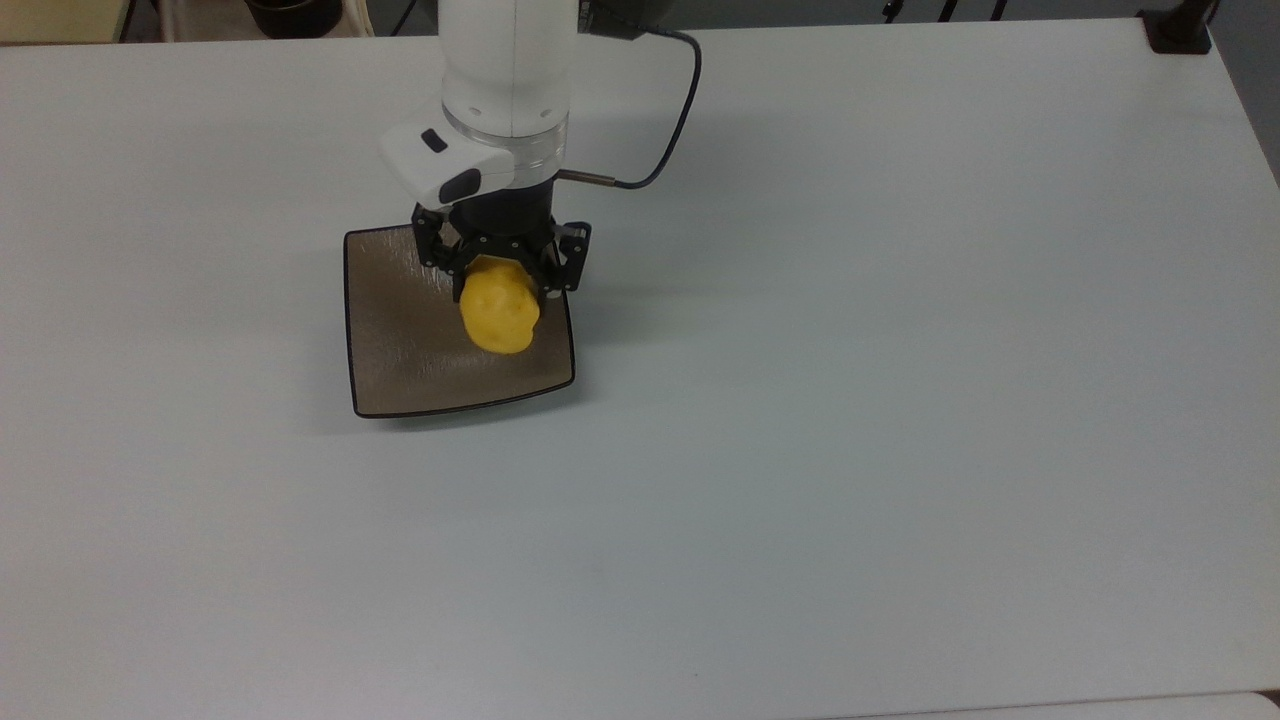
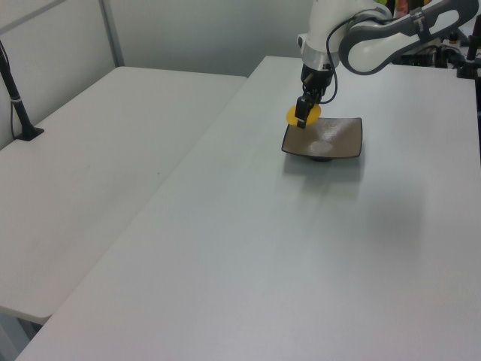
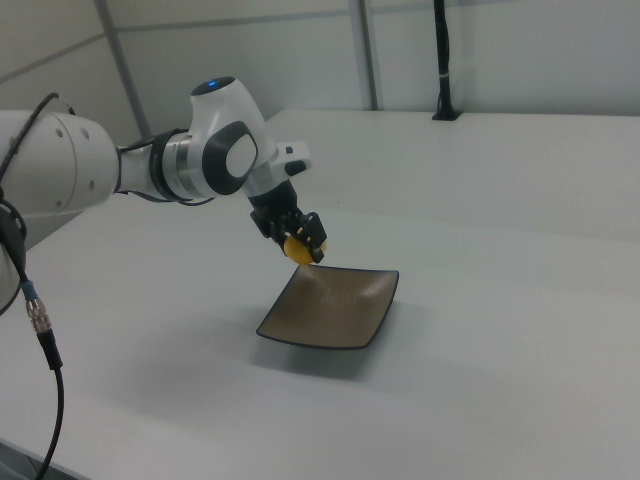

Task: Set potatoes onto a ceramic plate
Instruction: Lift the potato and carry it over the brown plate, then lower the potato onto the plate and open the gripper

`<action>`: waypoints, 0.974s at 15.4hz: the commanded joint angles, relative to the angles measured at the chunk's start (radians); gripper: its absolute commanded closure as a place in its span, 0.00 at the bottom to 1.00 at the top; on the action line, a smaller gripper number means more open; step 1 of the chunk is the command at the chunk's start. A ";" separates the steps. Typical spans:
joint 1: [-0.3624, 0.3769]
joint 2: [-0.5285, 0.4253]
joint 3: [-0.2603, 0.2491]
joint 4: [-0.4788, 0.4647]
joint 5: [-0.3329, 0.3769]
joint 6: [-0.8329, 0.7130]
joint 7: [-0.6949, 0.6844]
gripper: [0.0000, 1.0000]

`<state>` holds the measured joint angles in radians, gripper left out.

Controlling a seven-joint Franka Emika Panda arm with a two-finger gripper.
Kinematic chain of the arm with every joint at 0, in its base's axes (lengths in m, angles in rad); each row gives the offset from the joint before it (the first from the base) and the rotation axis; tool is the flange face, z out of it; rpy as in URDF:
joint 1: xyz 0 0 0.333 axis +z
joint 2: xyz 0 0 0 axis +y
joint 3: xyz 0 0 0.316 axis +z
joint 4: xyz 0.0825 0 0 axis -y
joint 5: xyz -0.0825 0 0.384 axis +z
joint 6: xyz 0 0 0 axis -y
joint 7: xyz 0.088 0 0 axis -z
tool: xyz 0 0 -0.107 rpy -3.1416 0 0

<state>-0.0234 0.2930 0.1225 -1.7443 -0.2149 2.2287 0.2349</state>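
Note:
The yellow lumpy potato (image 1: 498,308) (image 2: 303,113) (image 3: 299,248) hangs in the air with my gripper (image 1: 503,283) (image 2: 301,120) (image 3: 305,242) shut on it. It sits above the far part of the square brown ceramic plate (image 1: 415,345) (image 2: 334,138) (image 3: 332,305), toward the top view's upper right of the plate. The potato does not touch the plate. The plate rests flat on the white table (image 1: 850,400) and holds nothing.
A black cable (image 1: 668,120) loops from the arm above the table beside the plate. A black post base (image 1: 1178,30) stands at the top view's upper right corner. A second white table (image 2: 98,165) adjoins on the left view's left.

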 commanded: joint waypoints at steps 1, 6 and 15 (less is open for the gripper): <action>-0.006 -0.040 0.003 -0.035 0.040 -0.031 -0.089 0.00; -0.006 -0.040 0.003 -0.023 0.042 -0.034 -0.088 0.00; -0.006 -0.129 0.000 -0.009 0.111 -0.239 -0.127 0.00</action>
<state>-0.0251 0.2289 0.1245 -1.7364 -0.1460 2.0785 0.1672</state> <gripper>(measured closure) 0.000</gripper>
